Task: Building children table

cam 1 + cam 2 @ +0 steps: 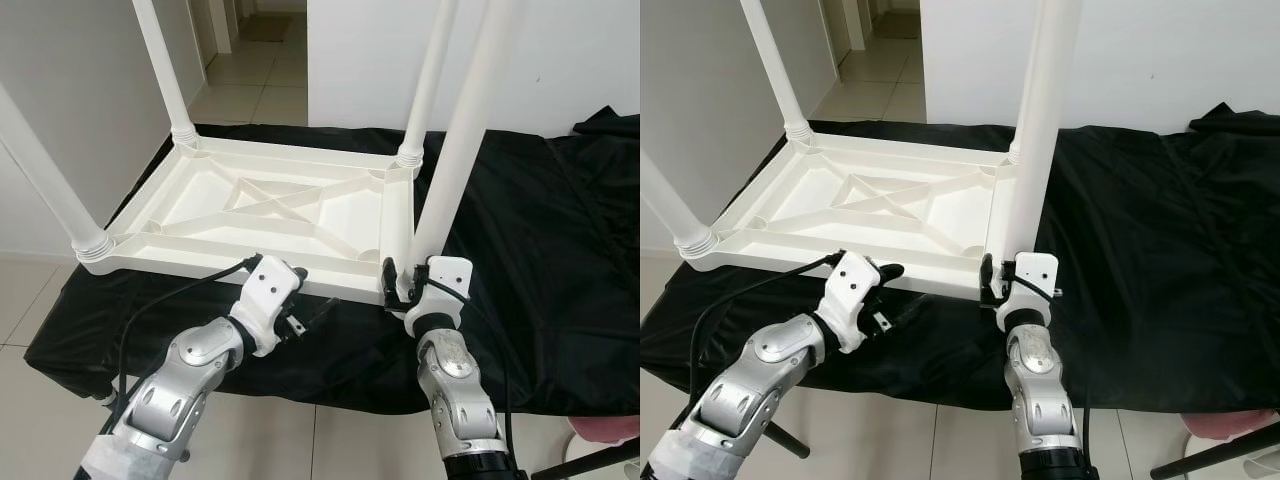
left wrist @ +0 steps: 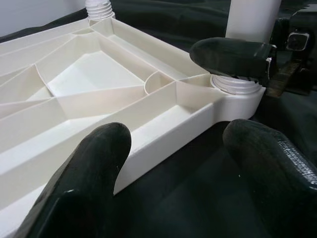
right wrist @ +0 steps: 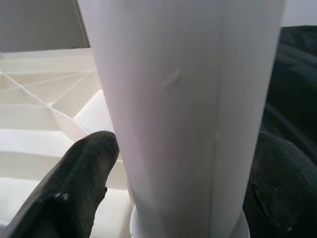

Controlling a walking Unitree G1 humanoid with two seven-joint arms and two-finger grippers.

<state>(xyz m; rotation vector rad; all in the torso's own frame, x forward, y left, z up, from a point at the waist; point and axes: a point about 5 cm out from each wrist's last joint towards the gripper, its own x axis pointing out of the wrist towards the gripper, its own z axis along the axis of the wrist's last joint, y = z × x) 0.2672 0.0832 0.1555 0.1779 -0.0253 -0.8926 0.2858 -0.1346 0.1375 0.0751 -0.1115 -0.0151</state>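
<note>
Left eye view shows you the white plastic table top (image 1: pixel 270 210) lying upside down on a black cloth (image 1: pixel 540 250), its ribbed underside facing up with crossed braces in the middle. Three legs already stand screwed into their corner sockets: the far left leg (image 1: pixel 165 70), the far right leg (image 1: pixel 428 85) and the near left leg (image 1: pixel 45 175), which leans out toward the robot's left. The fourth leg (image 1: pixel 462 140) stands at the near right corner, and your right gripper (image 1: pixel 405 283) is at its base. In the right wrist view you see its two black fingers (image 3: pixel 81 178) on either side of the white tube, pinching it just above the threaded collar.

Your left gripper (image 1: pixel 318 312) sits low at the near edge of the table top, between the near left and near right corners. In the left wrist view its fingers (image 2: pixel 94 178) are spread apart, one over the rim of the table top (image 2: pixel 148 158) and the other over the cloth, holding nothing. Past them you can see the near right corner socket (image 2: pixel 237 91) with the leg seated in it and a finger of the right gripper against the leg.

The cloth covers a low surface, with pale tiled floor (image 1: pixel 250 80) beyond and a white wall (image 1: pixel 560 50) behind.
</note>
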